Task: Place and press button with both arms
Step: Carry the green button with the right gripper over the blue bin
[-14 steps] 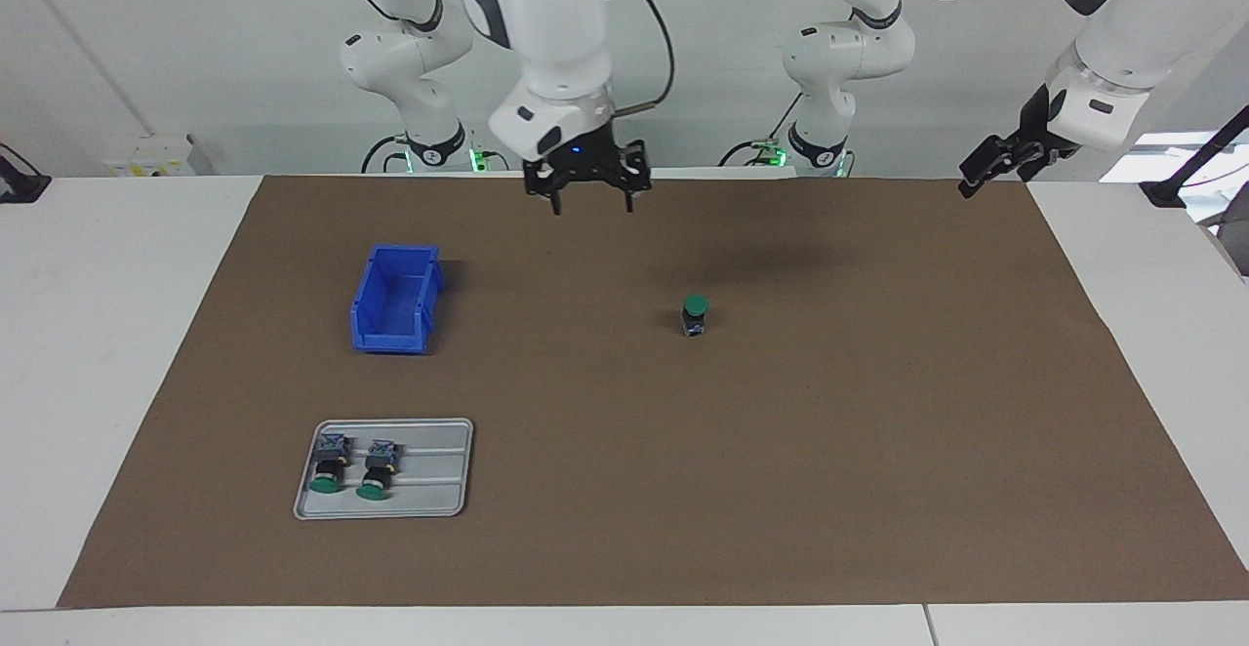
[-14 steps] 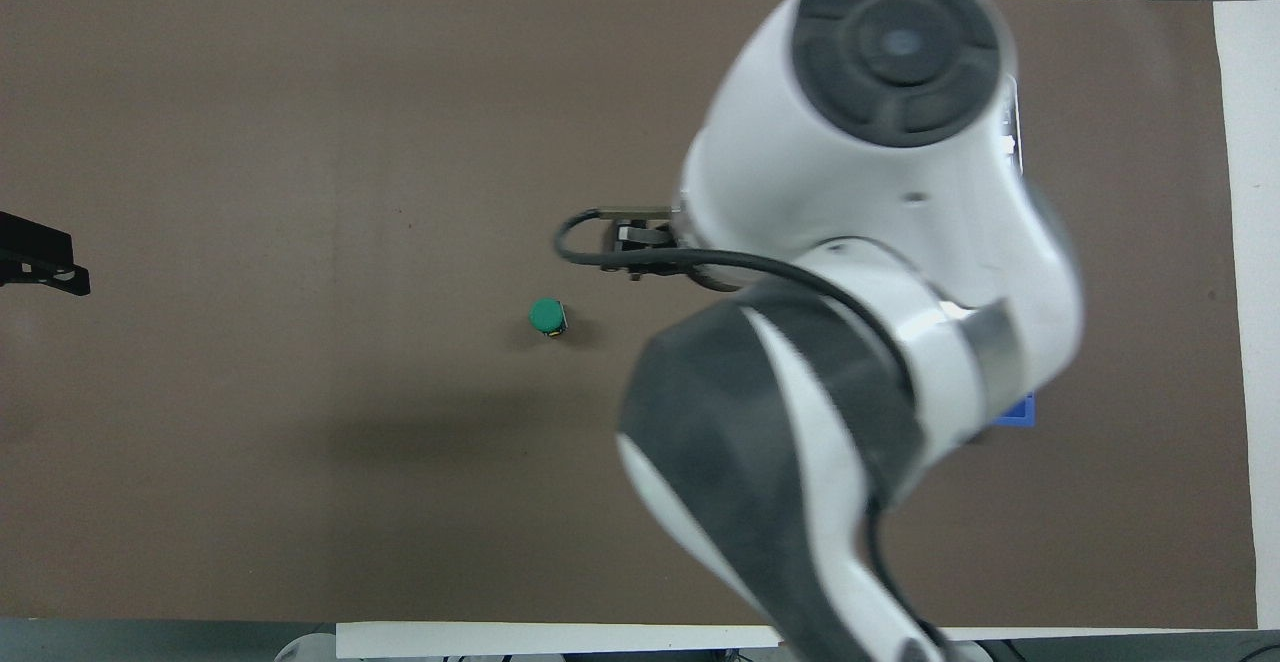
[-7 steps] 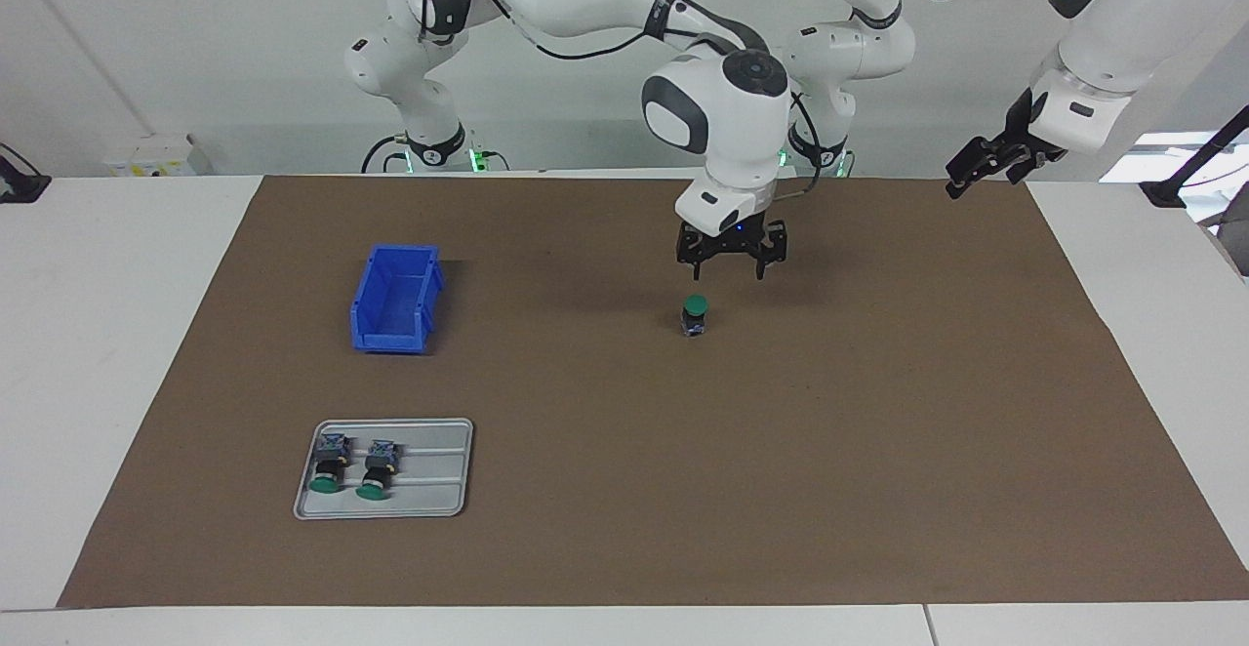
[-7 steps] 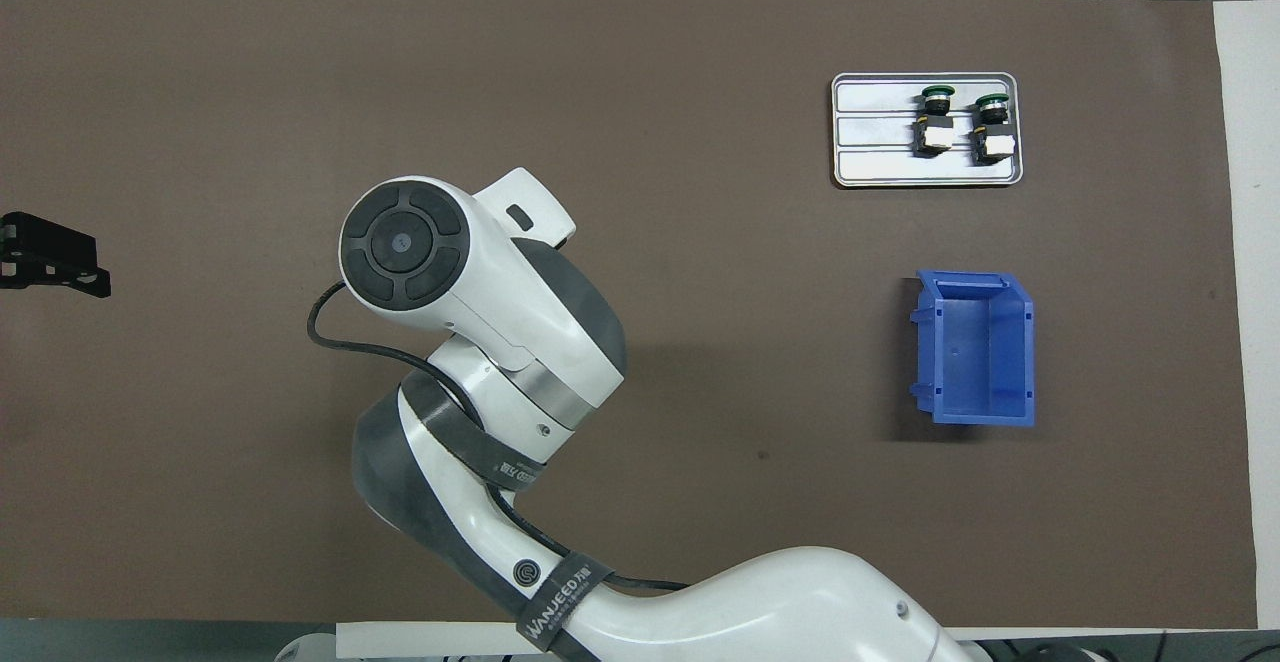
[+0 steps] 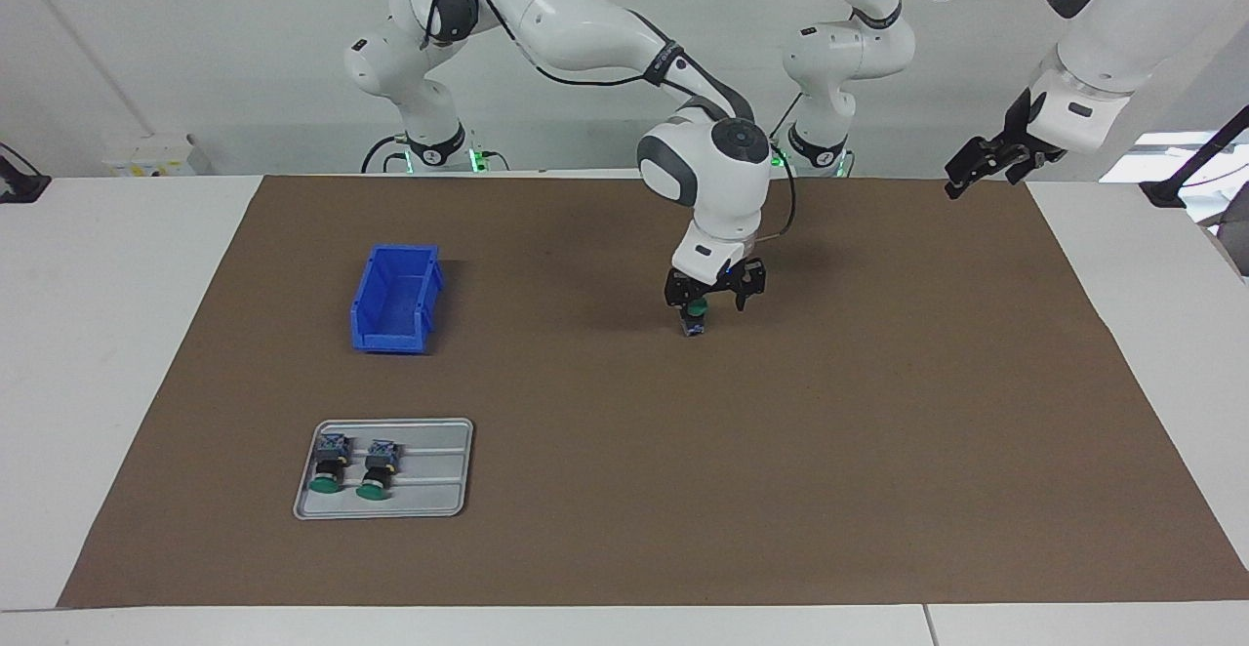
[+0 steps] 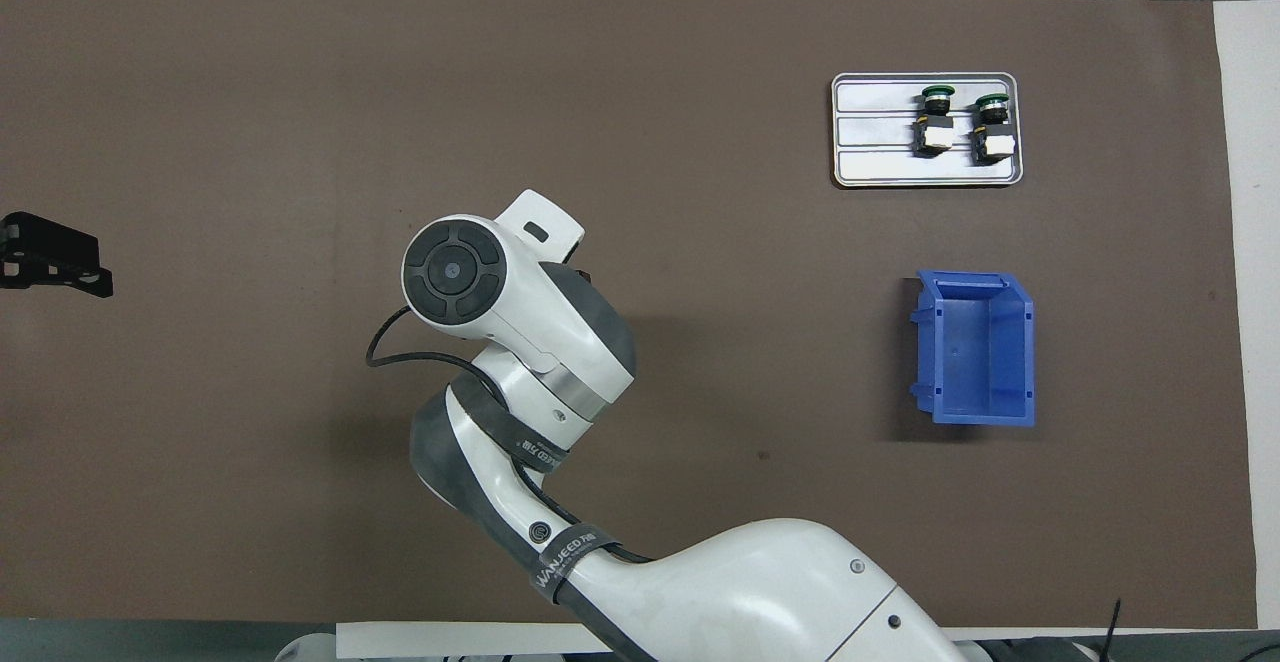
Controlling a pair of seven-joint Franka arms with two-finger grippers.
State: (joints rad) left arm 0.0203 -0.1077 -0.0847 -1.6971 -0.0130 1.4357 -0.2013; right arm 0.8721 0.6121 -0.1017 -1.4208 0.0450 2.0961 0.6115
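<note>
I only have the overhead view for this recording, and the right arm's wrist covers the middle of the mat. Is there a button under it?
Observer: Yes. In the facing view the button stands upright on the mat, green cap up, right under the right gripper.
Operator: Is it gripped?
Observer: No. The jaws stand open with the cap low between them, close to one finger. I cannot tell whether that finger touches it.
Operator: How high is the left gripper? I only see a black tip at the edge.
Observer: The left gripper hangs open and empty, well above the mat's edge at the left arm's end, waiting.
</note>
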